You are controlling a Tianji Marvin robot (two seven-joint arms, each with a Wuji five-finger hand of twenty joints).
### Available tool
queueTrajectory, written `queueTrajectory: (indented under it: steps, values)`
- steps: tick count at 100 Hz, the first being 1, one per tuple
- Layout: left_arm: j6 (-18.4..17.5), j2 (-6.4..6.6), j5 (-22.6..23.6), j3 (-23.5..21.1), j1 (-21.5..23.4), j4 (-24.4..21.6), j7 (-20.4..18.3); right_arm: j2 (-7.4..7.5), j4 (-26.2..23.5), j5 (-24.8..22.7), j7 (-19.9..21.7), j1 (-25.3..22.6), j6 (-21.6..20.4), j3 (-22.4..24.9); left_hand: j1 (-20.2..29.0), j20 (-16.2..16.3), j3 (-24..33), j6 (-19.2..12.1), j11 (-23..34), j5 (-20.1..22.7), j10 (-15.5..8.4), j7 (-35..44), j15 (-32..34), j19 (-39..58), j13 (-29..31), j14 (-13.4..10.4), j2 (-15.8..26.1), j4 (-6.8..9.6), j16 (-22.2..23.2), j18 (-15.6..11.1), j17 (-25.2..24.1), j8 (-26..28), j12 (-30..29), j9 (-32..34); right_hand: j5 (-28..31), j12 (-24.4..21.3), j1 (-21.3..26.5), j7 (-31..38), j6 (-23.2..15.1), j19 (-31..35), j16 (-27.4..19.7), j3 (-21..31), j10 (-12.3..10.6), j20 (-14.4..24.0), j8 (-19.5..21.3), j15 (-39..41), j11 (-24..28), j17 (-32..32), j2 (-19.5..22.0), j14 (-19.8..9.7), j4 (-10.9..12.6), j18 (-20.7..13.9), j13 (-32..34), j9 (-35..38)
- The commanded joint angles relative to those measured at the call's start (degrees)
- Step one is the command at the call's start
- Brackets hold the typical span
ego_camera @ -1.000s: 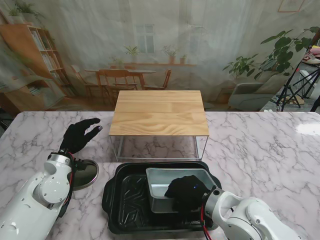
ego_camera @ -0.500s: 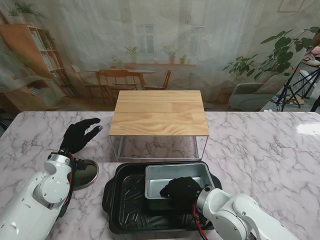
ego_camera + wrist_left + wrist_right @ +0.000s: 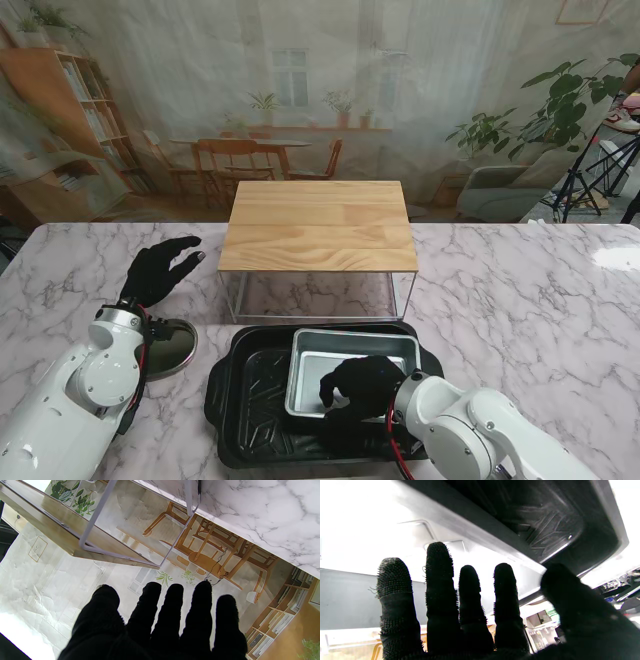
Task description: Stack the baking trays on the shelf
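A silver baking tray (image 3: 352,358) lies inside a larger black baking tray (image 3: 248,400) on the marble table, just in front of the shelf (image 3: 318,226), which has a wooden top on a white wire frame. My right hand (image 3: 362,386) is letting go of the silver tray's near rim. In the right wrist view the fingers (image 3: 437,580) reach inside the silver tray (image 3: 345,597) and the thumb sits outside its wall, beside the black tray (image 3: 545,517). My left hand (image 3: 160,268) hovers open to the left of the shelf, fingers spread (image 3: 160,625), with the shelf (image 3: 50,522) ahead of it.
A round dark lid or dish (image 3: 172,346) lies on the table beside my left forearm. The marble table (image 3: 520,300) stretches to the right of the shelf and trays. The shelf's top carries nothing.
My right hand has shifted slightly left and nearer to me, and the silver tray has moved and settled flatter inside the black tray. The left hand has not moved.
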Motion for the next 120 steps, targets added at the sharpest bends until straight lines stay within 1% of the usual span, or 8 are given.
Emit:
queueTrajectory:
  steps: [1,16,40,59,75,92,104,120]
  values:
    - [0.0,-0.15,-0.1,0.2,-0.1,0.2,-0.5,-0.07,-1.1,1.0,-0.5,-1.5,0.6,1.1,1.9,-0.2,-1.4,-0.9,1.2,-1.8,-0.8,-0.1,1.5,0.8,-0.6,0.2,3.2,-0.64,0.5,-1.3,-0.6,-0.3,0.5,-0.9,-2.2,-0.6,-2.8,-0.9,-1.5,0.0,-0.6,-1.6,-0.1,1.6,1.5,-4.2,-1.2,-1.5,1.8,0.4,1.4,3.2,-1.9,-1.9]
    - [0.1,-0.12,-0.1,0.2,-0.1,0.2,-0.7,-0.44,-4.6,2.8,-1.6,-4.9,-0.6,5.0,1.8,-0.2,-1.4,-0.9,1.1,-1.8,-0.8,-0.1,1.5,0.9,-0.6,0.2,3.2,-0.64,0.5,-1.4,-0.5,-0.3,0.5,-1.0,-2.4,-0.9,-3.1,-1.2,-1.6,-0.2,-1.0,-2.7,0.1,2.4,1.7,-4.5,-1.6,-3.2,2.7,0.6,1.5,3.1,-3.6,-2.6]
    - [0.2,-0.14,-0.2,0.1,0.0,0.1,-0.7,-1.39,-7.6,0.3,-7.1,-11.8,-6.4,14.2,2.0,-0.1,-1.4,-0.7,1.1,-1.5,-0.7,0.0,1.4,1.1,-0.6,0.2,3.1,-0.61,0.5,-1.5,-0.3,-0.3,0.5,-0.9,-1.6,-1.4,-2.3,-1.8,-1.8,-0.7,-1.5,-3.9,0.1,3.4,1.8,-4.5,-2.2,-4.6,4.2,0.6,1.8,1.5,-3.8,-2.2]
    - [0.4,-0.14,-0.2,0.0,0.1,0.0,-0.7,-2.65,-8.0,-3.9,-15.6,-18.0,-9.6,22.6,1.9,-0.1,-1.4,-0.6,1.1,-1.4,-0.6,-0.1,1.5,1.3,-0.6,0.3,3.1,-0.59,0.5,-1.5,-0.2,-0.3,0.5,-0.8,-0.5,-1.5,-1.7,-2.2,-1.7,-1.1,-1.8,-4.6,0.5,3.9,1.9,-4.7,-2.7,-5.6,4.6,0.9,2.0,0.8,-4.3,-2.1]
    - [0.8,-0.1,-0.3,0.1,0.1,-0.1,-1.1,-3.51,-7.1,-11.4,-24.1,-21.8,-10.2,29.2,2.0,-0.1,-1.4,-0.7,1.1,-1.4,-0.7,-0.1,1.4,1.4,-0.6,0.3,3.1,-0.57,0.5,-1.5,-0.2,-0.3,0.5,-0.9,0.3,-2.0,-0.7,-4.2,-1.8,-4.1,-2.3,-7.1,0.8,4.0,1.8,-6.3,-4.7,-10.7,5.9,0.8,2.1,-1.1,-6.3,-2.8]
    - [1.0,-0.08,-0.3,0.2,0.1,-0.1,-1.2,-4.16,-2.1,-13.6,-31.9,-20.9,-7.1,32.0,2.0,-0.1,-1.4,-0.6,1.0,-1.2,-0.7,0.0,1.4,1.4,-0.6,0.2,3.2,-0.58,0.5,-1.4,-0.2,-0.2,0.5,-0.8,0.4,-2.0,-0.3,-4.9,-2.1,-5.1,-2.5,-8.0,0.5,4.2,2.1,-7.4,-5.5,-12.2,5.9,0.6,2.4,-1.5,-7.7,-3.3]
    - [1.2,-0.08,-0.3,0.2,0.1,-0.1,-1.2,-4.67,3.1,-10.3,-34.9,-17.5,-5.4,32.1,2.0,-0.2,-1.4,-0.6,1.0,-1.0,-0.8,0.1,1.3,1.2,-0.6,0.1,3.1,-0.57,0.4,-0.7,-0.6,-0.2,0.5,-0.7,0.1,-2.7,-0.4,-5.1,-2.2,-6.7,-3.7,-7.7,0.1,4.2,2.8,-10.2,-7.2,-14.4,5.8,1.3,2.5,-2.1,-10.4,-4.9]
    - [1.6,-0.07,-0.5,0.3,0.1,-0.3,-1.5,-5.29,11.3,-4.4,-37.8,-11.9,-3.9,30.1,1.9,-0.2,-1.4,-0.6,1.0,-0.5,-0.9,0.3,1.2,1.1,-0.5,0.0,3.1,-0.58,0.4,0.1,-0.6,-0.1,0.5,-0.6,-2.1,-6.4,-1.0,-6.7,-2.7,-11.7,-9.2,-7.4,-1.1,3.2,2.7,-19.3,-12.1,-20.1,5.7,3.5,2.4,-3.8,-17.5,-8.6]
